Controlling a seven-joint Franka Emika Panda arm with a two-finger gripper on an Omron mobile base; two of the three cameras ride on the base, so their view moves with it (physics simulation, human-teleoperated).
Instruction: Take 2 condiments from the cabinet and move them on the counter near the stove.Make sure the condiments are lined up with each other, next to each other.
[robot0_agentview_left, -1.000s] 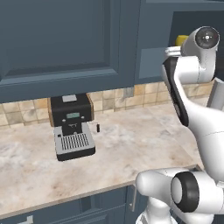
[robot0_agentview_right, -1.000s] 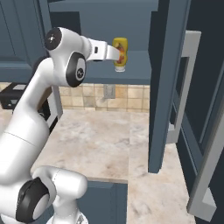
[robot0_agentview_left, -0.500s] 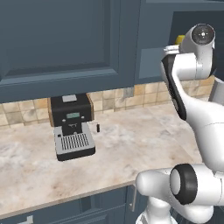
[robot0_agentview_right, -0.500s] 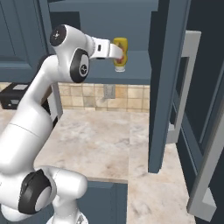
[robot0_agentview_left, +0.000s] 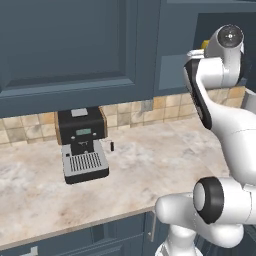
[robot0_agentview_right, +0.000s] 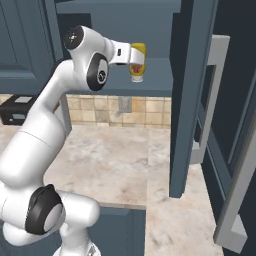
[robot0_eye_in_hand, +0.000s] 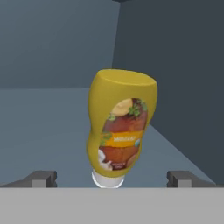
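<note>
A yellow condiment bottle (robot0_eye_in_hand: 120, 135) with a red-orange label stands cap-down and slightly tilted on the slate-blue shelf (robot0_eye_in_hand: 43, 127) of the open dark blue cabinet (robot0_agentview_right: 165, 20). My gripper (robot0_eye_in_hand: 111, 178) is open, one dark fingertip (robot0_eye_in_hand: 41, 178) on each side of the bottle's base, neither touching it. In the right base view the gripper (robot0_agentview_right: 134, 59) reaches level into the cabinet, right at the bottle (robot0_agentview_right: 136, 74). The beige marbled counter (robot0_agentview_right: 115, 155) lies below. The stove is out of view.
The cabinet's open door (robot0_agentview_right: 192, 100) hangs edge-on close to the right of my hand, with a steel-handled door (robot0_agentview_right: 220, 125) beyond it. A black coffee machine (robot0_agentview_left: 82, 145) stands on the counter (robot0_agentview_left: 160, 155) against the tiled wall, to the left.
My arm has pushed a little further into the cabinet towards the bottle. The jaws have stayed open and the bottle has not moved.
</note>
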